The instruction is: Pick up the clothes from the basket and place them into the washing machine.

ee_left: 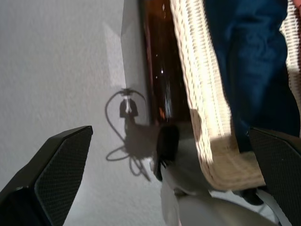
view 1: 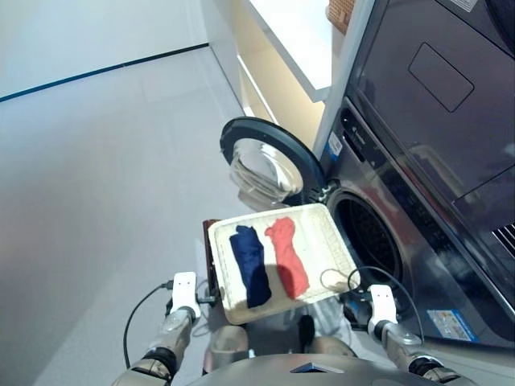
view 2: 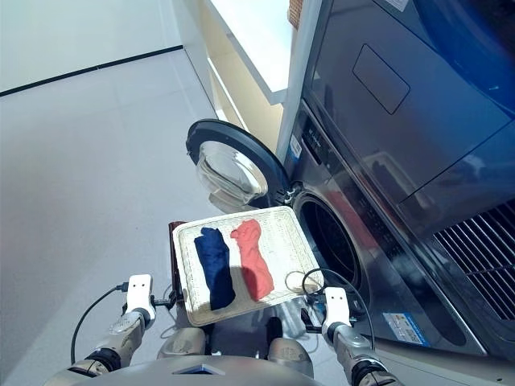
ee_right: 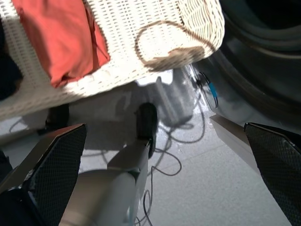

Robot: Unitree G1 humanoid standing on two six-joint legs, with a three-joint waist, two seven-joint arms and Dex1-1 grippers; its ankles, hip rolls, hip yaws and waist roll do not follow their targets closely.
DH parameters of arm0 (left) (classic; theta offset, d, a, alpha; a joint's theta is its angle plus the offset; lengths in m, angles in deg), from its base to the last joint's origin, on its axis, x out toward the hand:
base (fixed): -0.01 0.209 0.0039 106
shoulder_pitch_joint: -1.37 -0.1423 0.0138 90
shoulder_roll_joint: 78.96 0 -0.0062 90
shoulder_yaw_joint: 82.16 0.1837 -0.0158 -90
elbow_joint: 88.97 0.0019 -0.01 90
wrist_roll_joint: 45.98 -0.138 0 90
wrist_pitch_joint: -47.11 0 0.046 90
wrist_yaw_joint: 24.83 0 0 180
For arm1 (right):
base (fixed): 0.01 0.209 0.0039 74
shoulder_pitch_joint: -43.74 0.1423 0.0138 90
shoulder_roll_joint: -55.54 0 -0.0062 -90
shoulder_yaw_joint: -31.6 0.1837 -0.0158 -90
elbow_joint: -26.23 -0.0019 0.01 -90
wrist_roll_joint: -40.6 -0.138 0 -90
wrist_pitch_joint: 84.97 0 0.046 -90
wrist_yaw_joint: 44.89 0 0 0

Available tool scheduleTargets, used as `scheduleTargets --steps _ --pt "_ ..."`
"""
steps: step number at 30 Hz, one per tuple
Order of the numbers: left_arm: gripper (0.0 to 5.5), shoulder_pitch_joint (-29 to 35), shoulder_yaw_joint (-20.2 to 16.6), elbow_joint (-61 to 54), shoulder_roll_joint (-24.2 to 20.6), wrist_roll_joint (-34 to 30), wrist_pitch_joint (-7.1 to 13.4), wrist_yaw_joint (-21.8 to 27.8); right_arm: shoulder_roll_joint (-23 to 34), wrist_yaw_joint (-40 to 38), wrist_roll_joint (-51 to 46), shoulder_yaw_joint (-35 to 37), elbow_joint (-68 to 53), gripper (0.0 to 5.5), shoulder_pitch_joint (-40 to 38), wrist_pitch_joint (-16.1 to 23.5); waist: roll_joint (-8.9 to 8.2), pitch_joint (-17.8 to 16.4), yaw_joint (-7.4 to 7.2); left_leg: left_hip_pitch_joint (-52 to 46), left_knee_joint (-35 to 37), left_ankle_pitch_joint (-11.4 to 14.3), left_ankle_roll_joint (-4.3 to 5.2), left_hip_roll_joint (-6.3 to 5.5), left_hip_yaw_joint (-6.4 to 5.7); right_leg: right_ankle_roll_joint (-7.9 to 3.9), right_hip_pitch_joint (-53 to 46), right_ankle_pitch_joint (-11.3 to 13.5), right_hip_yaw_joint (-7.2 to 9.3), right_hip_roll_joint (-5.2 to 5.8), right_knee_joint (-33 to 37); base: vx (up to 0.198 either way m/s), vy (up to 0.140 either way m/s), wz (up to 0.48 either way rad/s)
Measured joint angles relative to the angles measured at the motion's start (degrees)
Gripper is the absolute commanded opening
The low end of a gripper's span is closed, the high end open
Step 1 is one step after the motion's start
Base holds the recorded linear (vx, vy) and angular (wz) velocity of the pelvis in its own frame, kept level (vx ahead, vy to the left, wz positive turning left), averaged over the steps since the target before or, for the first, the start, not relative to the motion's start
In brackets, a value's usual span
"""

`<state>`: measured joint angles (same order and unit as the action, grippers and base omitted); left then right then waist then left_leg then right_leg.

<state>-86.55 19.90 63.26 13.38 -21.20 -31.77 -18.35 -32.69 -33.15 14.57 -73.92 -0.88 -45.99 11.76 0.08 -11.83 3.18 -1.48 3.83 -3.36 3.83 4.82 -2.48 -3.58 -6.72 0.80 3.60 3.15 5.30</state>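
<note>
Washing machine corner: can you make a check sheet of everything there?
Surface: pale grey floor.
Basket: cream wicker tray, in front of the washer, raised off the floor.
Clothes: navy garment and coral garment lie side by side in the basket.
Washing machine: door swung open, drum looks empty.
Clutter: nothing seen.
Left gripper: open, empty, beside the basket's corner.
Right gripper: open, empty, below the basket's rim.
Cables: black cable at the left wrist; thin looped cable by the right wrist.
Surroundings: dark unit stacked above; white counter beyond.
</note>
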Motion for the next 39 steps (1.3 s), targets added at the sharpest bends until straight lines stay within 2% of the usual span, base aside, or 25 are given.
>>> scheduleTargets --steps 5,6,8,10,12,13,16,20,32,34,35,36,37,39 --pt "5.50 -1.22 0.03 0.27 0.07 0.15 -0.19 0.47 0.02 0.05 0.00 0.23 0.80 5.50 -0.82 0.03 0.50 -0.03 -0.11 0.09 -0.43 -0.93 0.81 0.25 -2.65 0.34 -1.42 -0.50 2.54 -0.45 0.00 -0.077 -0.137 0.244" --pt "5.50 -1.63 0.05 0.39 0.14 0.69 -0.21 0.87 0.05 0.07 0.00 0.27 1.49 5.50 -0.91 0.02 0.83 0.14 0.03 0.08 -0.46 -1.03 1.00 0.44 -2.87 0.47 -1.57 -0.46 2.66 -0.64 -0.01 -0.085 -0.122 0.199" --pt "5.50 -2.14 0.03 1.55 0.31 0.92 -0.27 1.20 0.15 0.07 0.00 0.31 2.39 5.50 -1.14 0.02 1.83 0.23 -0.05 0.06 -0.62 -1.27 1.41 0.67 -3.63 0.96 -2.02 -0.45 3.14 -1.47 -0.01 -0.094 -0.116 0.145" --pt "5.50 -2.80 0.03 2.21 0.62 0.93 -0.29 1.32 0.32 0.07 0.01 0.33 3.73 5.50 -1.43 0.03 2.98 0.18 0.03 0.05 -1.00 -1.26 1.86 0.92 -4.06 1.45 -2.60 -0.38 3.59 -1.76 -0.01 -0.099 -0.107 0.139" --pt "5.50 -3.47 0.03 2.28 1.18 0.94 -0.32 1.37 0.93 0.09 0.01 0.47 4.21 5.50 -2.14 0.02 4.28 0.21 -0.12 -0.05 -1.22 -1.24 2.48 1.24 -5.19 1.83 -3.31 -0.41 4.42 -2.54 -0.02 -0.085 -0.088 0.186" --pt "5.50 -3.65 0.03 2.46 1.55 0.95 -0.33 1.39 1.24 0.09 0.01 0.60 4.67 5.50 -2.47 0.00 4.82 0.21 -0.06 -0.20 -1.21 -1.28 2.75 1.52 -5.39 2.17 -3.51 -0.44 4.57 -2.51 -0.01 -0.067 -0.064 0.129" --pt "5.50 -4.11 0.03 3.16 2.17 0.91 -0.55 1.44 1.90 0.07 0.00 0.91 6.21 5.50 -2.74 -0.03 5.81 0.17 -0.12 -0.32 -1.17 -1.23 3.28 2.31 -5.86 2.80 -4.05 -0.45 5.02 -3.40 -0.01 -0.037 -0.039 0.049" --pt "5.50 -3.96 0.05 3.45 2.22 0.85 -0.77 1.86 2.13 0.07 0.00 2.16 6.38 5.50 -3.61 -0.03 6.09 0.33 -0.35 -0.56 -1.21 -1.48 3.48 2.82 -6.60 3.25 -4.67 -0.61 5.65 -4.05 -0.02 0.000 0.000 0.000" --pt "5.50 -3.84 0.06 3.48 2.24 0.88 -1.19 2.09 2.01 0.24 -0.32 2.78 6.80 5.50 -3.18 -0.07 5.52 -0.02 -0.17 -1.08 -1.81 -1.49 3.57 2.60 -6.82 3.25 -5.32 -0.90 5.85 -3.93 -0.23 0.005 0.002 0.000" --pt "5.50 -4.14 0.05 3.74 2.24 0.89 -1.18 2.12 2.01 0.26 -0.41 2.79 6.73 5.50 -3.15 -0.07 5.62 -0.07 0.00 -0.75 -2.28 -1.55 3.67 2.52 -6.99 3.32 -5.51 -0.94 6.33 -4.02 -0.04 -0.118 0.042 0.119" --pt "5.50 -4.14 0.05 4.01 2.24 0.90 -1.16 2.11 2.02 0.24 -0.42 2.78 6.71 5.50 -3.27 -0.06 5.72 -0.21 0.06 -0.20 -2.76 -1.75 3.87 2.34 -7.14 3.35 -5.53 -0.96 6.91 -4.08 -0.08 -0.158 0.057 0.379" --pt "5.50 -3.28 0.03 4.55 2.26 0.89 -1.17 2.11 2.03 0.23 -0.47 2.79 6.66 5.50 -3.21 -0.05 5.58 -0.42 -0.37 1.48 -4.28 -2.26 4.61 1.76 -7.00 3.44 -5.41 -1.01 7.88 -3.59 -0.01 -0.145 0.047 0.517" --pt "5.50 -2.96 0.00 4.70 2.25 0.90 -1.16 2.08 2.04 0.22 -0.47 2.79 6.73 5.50 -3.31 -0.07 5.39 -0.94 -0.31 2.16 -4.60 -3.06 5.44 1.36 -6.93 3.55 -5.24 -1.05 8.00 -3.64 -0.07 -0.102 0.032 0.614" --pt "5.50 -2.22 -0.02 5.61 2.25 0.89 -1.20 2.04 2.16 0.19 -0.45 2.81 6.98 5.50 -3.52 -0.07 5.16 -1.70 -0.41 3.39 -5.15 -3.98 5.74 0.92 -6.61 3.77 -4.79 -1.09 8.16 -3.61 -0.13 -0.108 0.075 0.482"
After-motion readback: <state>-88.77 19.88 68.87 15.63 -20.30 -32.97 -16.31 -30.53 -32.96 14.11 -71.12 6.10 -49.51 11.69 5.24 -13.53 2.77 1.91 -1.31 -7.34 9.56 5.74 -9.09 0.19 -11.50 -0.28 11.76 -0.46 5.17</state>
